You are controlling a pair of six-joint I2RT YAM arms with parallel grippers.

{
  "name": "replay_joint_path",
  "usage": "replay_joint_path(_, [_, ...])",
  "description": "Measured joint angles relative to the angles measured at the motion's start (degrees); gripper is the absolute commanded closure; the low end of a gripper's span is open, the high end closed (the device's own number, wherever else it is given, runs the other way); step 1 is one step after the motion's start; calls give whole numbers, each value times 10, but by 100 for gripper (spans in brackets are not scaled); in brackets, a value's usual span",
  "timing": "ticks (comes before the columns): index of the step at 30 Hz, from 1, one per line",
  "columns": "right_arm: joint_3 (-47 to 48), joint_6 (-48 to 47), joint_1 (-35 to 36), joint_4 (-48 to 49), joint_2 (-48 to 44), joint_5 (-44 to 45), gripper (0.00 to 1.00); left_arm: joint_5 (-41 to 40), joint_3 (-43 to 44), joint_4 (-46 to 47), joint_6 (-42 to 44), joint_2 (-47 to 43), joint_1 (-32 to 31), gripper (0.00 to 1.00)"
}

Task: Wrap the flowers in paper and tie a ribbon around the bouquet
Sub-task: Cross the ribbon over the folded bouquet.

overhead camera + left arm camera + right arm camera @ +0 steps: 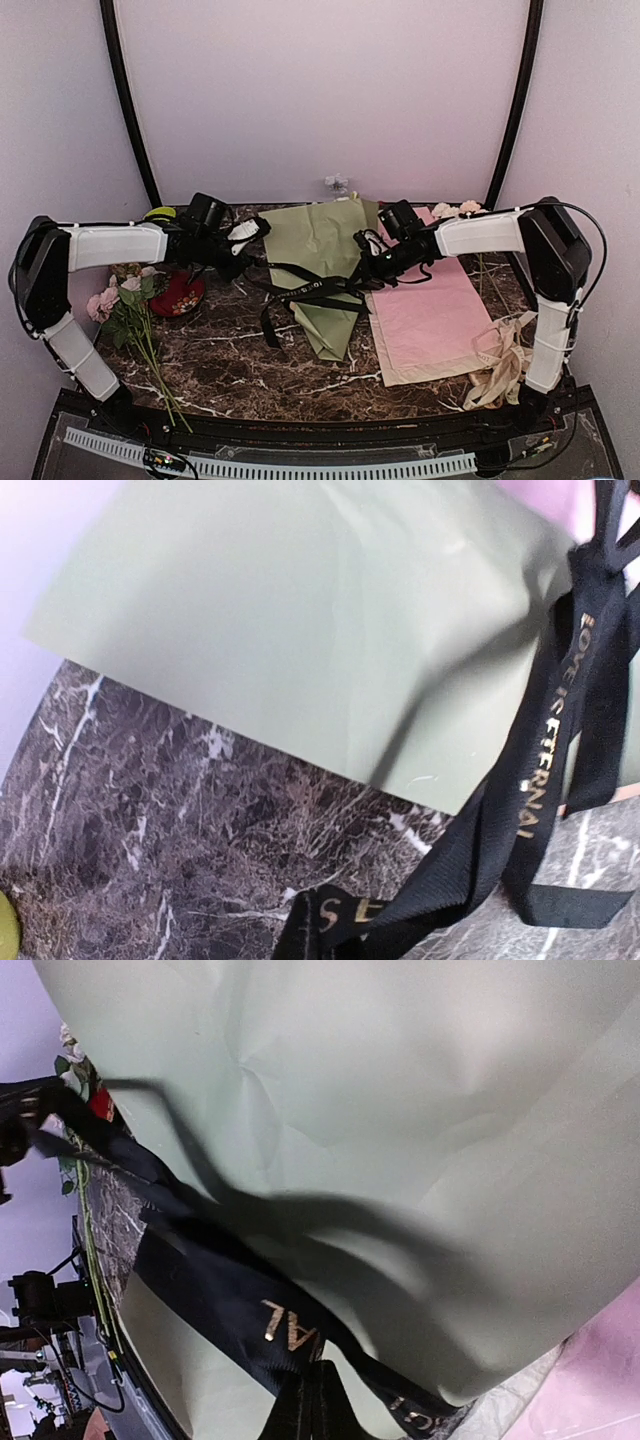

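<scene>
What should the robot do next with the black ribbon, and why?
Probably pull its two ends gently apart. The left fingers and right fingers seem shut on the ribbon, which hangs in slack loops across the green paper, so pulling should snug it.

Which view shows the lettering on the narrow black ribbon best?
Left wrist: the narrow black ribbon hangs close and sharp, its gold lettering readable. The top view shows its whole run across the sage-green paper sheet, lettering too small. The right wrist shows a dark stretch with few letters.
</scene>
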Motion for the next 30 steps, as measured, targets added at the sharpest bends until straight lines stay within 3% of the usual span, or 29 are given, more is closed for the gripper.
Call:
replay_joint_path(5, [-8, 0, 0, -2, 19, 6, 100, 35, -31, 50, -26, -77, -1, 100])
replay_joint_path(14, [-9, -2, 1, -3, 27, 7, 99, -2, -30, 61, -15, -83, -1, 98])
replay_joint_path(23, [-3, -47, 2, -42, 25, 11, 67, -9, -30, 60, -17, -59, -1, 99])
replay_joint_path(27, [21, -87, 2, -85, 11, 12, 64, -8, -26, 51, -24, -30, -1, 99])
replay_joint_path(30, [41, -112, 2, -106, -2, 5, 67, -5, -26, 46, -31, -19, -1, 99])
